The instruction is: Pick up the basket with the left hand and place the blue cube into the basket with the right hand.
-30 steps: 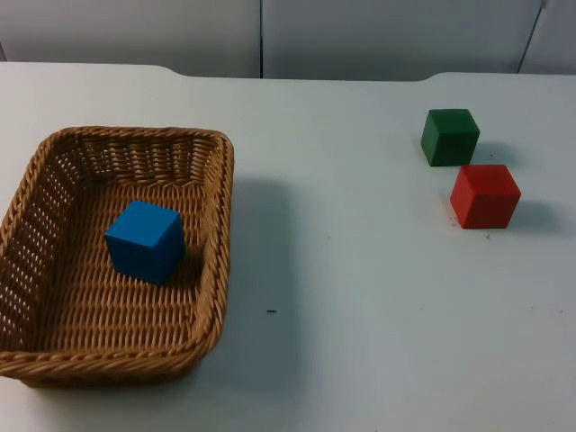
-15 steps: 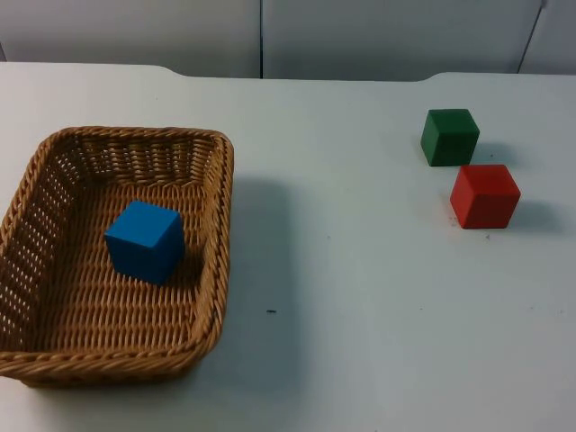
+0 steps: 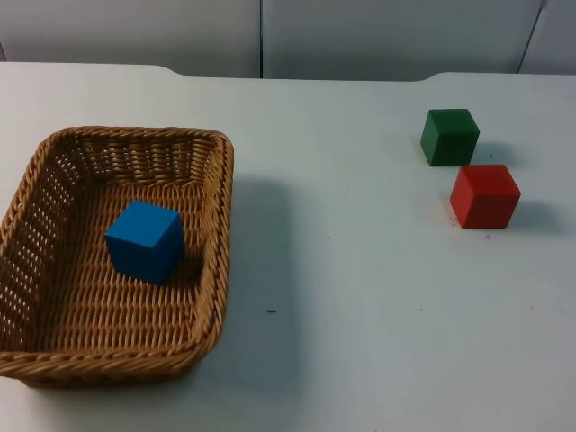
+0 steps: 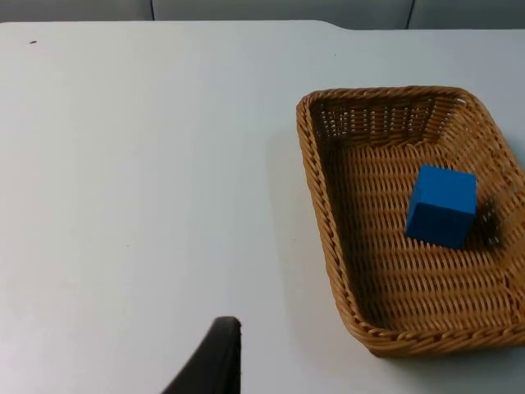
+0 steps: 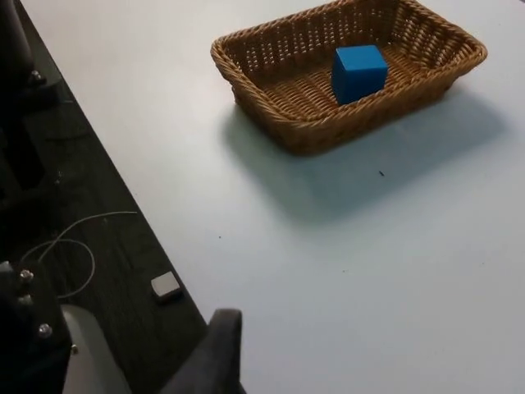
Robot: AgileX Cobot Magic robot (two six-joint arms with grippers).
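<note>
With the cube already inside: task looks near its end.
Blue cube (image 3: 145, 240): resting on the floor of the basket (image 3: 212, 270), which sits on the table (image 3: 360, 297).
Left gripper (image 4: 215, 361): pulled back beside the basket; finger spread cannot be told.
Right gripper (image 5: 215, 349): well apart, waiting; spread cannot be told.
Next move: probably none.
</note>
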